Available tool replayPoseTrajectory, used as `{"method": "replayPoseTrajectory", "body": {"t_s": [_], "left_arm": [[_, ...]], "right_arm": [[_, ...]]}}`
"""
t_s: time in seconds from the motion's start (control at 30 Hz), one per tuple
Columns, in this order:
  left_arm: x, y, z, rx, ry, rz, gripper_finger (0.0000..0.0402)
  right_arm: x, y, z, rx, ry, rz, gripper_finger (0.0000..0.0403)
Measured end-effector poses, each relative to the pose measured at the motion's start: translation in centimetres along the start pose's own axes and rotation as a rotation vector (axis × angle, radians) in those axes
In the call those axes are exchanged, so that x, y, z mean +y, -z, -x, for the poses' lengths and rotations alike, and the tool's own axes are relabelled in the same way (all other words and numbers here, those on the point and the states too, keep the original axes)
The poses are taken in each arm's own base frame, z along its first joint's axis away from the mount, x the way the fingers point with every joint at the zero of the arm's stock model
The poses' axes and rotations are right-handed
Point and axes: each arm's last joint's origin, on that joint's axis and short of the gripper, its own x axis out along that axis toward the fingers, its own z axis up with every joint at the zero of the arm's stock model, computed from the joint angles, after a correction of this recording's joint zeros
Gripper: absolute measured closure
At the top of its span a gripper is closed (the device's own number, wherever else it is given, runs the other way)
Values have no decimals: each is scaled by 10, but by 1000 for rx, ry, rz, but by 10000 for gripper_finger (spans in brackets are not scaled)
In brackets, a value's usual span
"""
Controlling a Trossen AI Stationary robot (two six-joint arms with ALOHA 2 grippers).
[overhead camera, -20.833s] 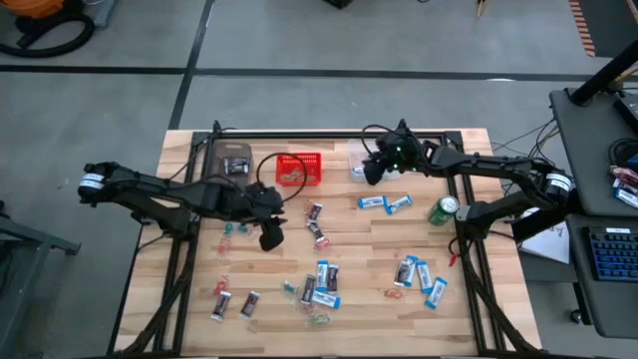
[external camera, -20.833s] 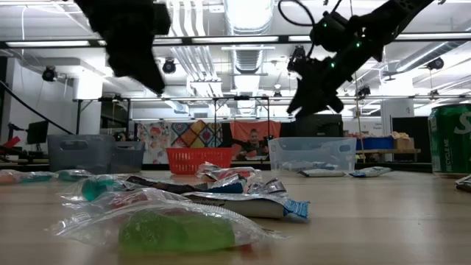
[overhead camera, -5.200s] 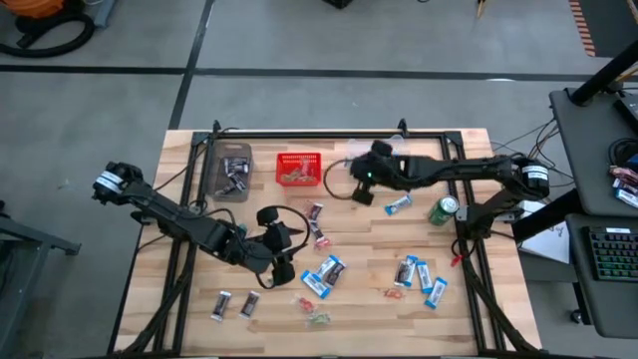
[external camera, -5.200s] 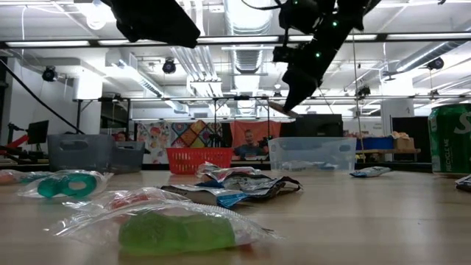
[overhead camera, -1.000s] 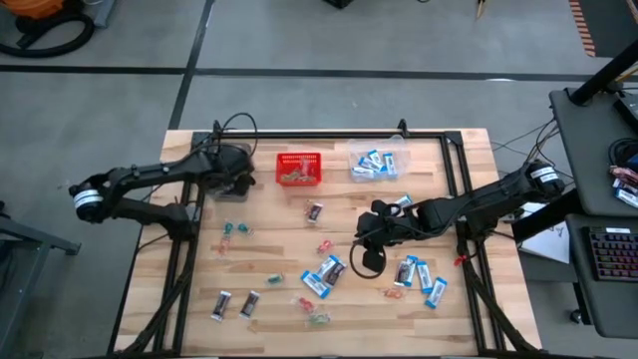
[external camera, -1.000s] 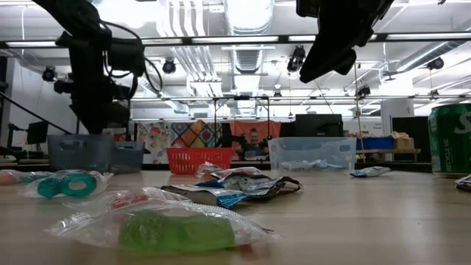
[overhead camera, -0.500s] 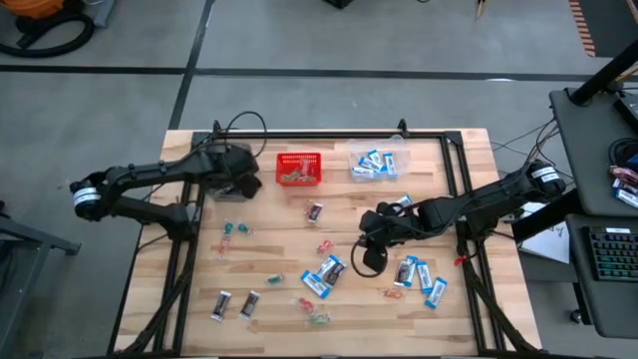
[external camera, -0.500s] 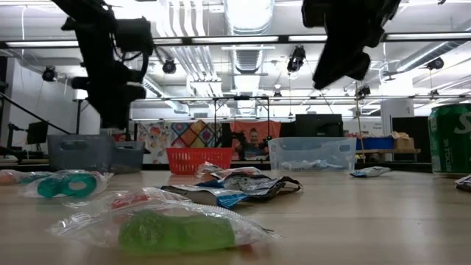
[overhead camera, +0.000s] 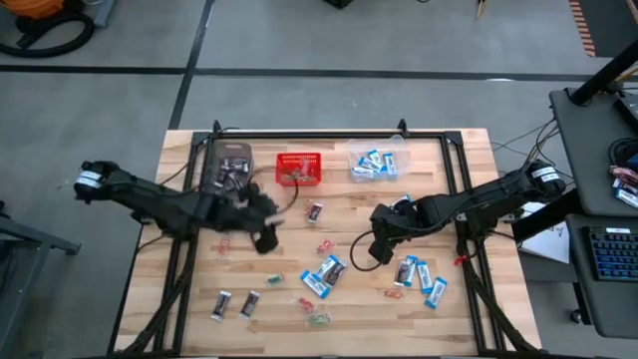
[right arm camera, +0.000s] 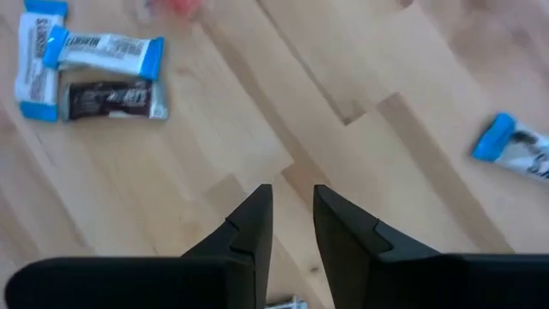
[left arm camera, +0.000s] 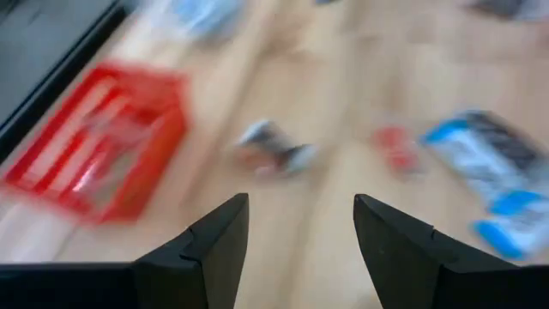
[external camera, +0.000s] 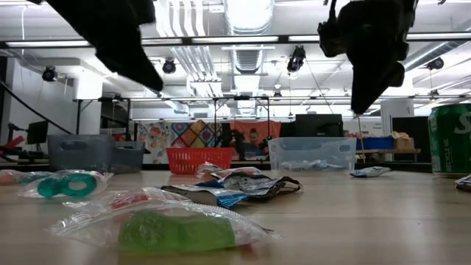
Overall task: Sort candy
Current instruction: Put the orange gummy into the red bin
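Candy lies scattered on the wooden table (overhead camera: 469,309): blue-and-white packets (overhead camera: 329,271) (right arm camera: 101,51), dark bars (overhead camera: 235,304) (left arm camera: 273,154), small red (overhead camera: 324,246) and green (overhead camera: 230,230) pieces. My left gripper (overhead camera: 265,237) (left arm camera: 300,210) hovers open and empty above the table's middle left, near the green pieces. My right gripper (overhead camera: 380,242) (right arm camera: 292,202) hangs over bare wood right of the red piece. Its fingers are a narrow gap apart and hold nothing. In the low view, both grippers (external camera: 118,37) (external camera: 368,66) are well above the candy.
Along the far edge stand a grey bin with dark bars (overhead camera: 227,168), a red mesh basket (overhead camera: 299,168) (left arm camera: 94,154) and a clear bin with blue packets (overhead camera: 377,162). A green can (external camera: 450,138) stands at the right. Bare wood lies between the candy clusters.
My left gripper has swung away from the grey bin of dark bars at the far left, toward the near edge and the table's middle. My right gripper has shifted slightly toward the table's right edge. No candy has moved.
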Motion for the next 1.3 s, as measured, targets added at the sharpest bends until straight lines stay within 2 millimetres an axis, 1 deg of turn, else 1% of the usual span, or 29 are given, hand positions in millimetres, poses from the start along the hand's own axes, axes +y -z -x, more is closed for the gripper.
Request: {"method": "replayPoseTrajectory", "body": {"t_s": [0.1,0.17,0.23,0.3,0.47,0.6,0.7,0.8,0.9,1.03,1.2,1.3], "left_arm": [[-19,2,6,-91,94,-58,208],[-27,4,7,-154,135,-68,208],[-30,5,5,-223,164,-46,208],[-29,8,2,-293,167,0,208],[-21,26,-8,-438,49,111,207],[-15,39,-12,-493,20,169,202],[-12,42,-13,-522,15,197,200],[-13,43,-19,-513,-1,202,201],[-16,42,-35,-497,-24,212,201],[-22,44,-66,-437,-97,187,201],[-22,43,-103,-364,-178,181,201],[-21,45,-122,-326,-219,170,201]], "right_arm": [[0,0,0,7,-8,12,318],[0,0,0,5,-9,27,314],[1,-1,0,-5,-14,51,314],[2,-2,0,-20,-19,59,314],[4,-5,0,-68,-20,94,314],[3,-7,0,-95,-4,114,314],[3,-8,0,-124,26,119,313],[1,-9,0,-145,49,123,312],[0,-11,0,-149,52,123,312],[0,-12,0,-160,46,124,312],[0,-13,0,-162,45,134,312],[0,-13,0,-162,45,136,312]]}}
